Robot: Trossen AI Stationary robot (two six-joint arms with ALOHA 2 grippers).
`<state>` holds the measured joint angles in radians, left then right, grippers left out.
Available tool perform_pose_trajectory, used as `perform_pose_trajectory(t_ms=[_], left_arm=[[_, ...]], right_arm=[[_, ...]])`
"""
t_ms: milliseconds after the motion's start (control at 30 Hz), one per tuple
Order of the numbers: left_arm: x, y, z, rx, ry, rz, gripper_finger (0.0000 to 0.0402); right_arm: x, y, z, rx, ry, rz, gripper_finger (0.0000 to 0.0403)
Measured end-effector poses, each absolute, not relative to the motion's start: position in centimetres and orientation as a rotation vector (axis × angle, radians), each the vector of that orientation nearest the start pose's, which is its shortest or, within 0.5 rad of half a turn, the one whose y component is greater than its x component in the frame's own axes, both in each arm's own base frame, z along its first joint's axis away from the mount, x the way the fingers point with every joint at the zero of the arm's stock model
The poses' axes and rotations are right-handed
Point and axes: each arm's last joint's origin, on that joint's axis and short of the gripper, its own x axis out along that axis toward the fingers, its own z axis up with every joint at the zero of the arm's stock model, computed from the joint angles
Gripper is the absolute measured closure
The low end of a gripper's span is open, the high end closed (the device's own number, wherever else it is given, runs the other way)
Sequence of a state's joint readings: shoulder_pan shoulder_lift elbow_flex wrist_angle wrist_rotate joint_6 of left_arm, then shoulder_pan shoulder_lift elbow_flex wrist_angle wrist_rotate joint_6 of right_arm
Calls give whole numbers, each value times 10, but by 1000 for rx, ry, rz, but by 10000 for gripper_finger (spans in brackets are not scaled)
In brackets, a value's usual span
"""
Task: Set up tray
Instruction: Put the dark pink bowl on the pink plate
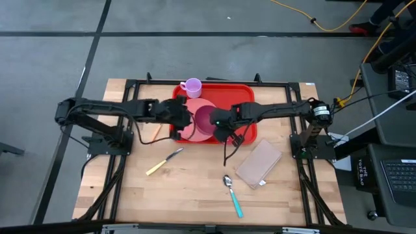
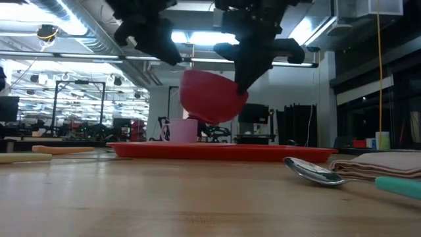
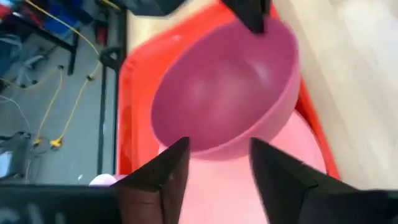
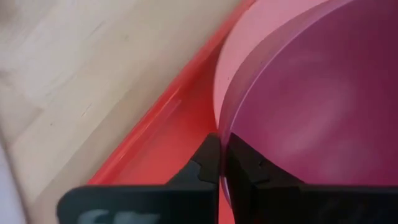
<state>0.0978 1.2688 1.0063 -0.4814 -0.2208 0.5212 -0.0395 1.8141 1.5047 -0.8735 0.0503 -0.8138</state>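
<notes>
The tray (image 1: 244, 91) lies at the far middle of the wooden table (image 1: 195, 188), carrying a pink plate (image 1: 190, 127) and a small lilac cup (image 1: 192, 86) at its far edge. Above the plate, a magenta bowl (image 1: 205, 119) hangs tilted in the air, its rim pinched between the closed fingers of the right gripper (image 1: 219, 121). The left gripper (image 1: 184, 117) sits just beside the bowl with its fingers (image 3: 163, 177) spread and nothing between them.
</notes>
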Motion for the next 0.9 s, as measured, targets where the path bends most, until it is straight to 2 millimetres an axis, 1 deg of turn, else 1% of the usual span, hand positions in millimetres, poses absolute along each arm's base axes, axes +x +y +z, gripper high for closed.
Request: perform_pose_trajectory(t_ms=[100,200,367,467,567,700,900], left_arm=[[273,32,287,548,901,24,245],[285,30,288,551,960,-6,249],[305,27,285,619,1008,-68,253],[313,23,281,668,1025,-110,254],[318,20,275,716,1043,-149,254],[323,20,269,727,1056,-163,254],[326,21,260,745,1104,-171,256]], right_arm=[[369,-16,252,-734,1169,434,391],[369,-16,252,-745,1168,442,391],[368,-16,251,-748,1177,450,391],[367,-16,251,-746,1185,454,391],[367,-14,251,-747,1187,458,391],[367,-10,251,-755,1187,468,391],[367,2,251,-778,1180,492,391]])
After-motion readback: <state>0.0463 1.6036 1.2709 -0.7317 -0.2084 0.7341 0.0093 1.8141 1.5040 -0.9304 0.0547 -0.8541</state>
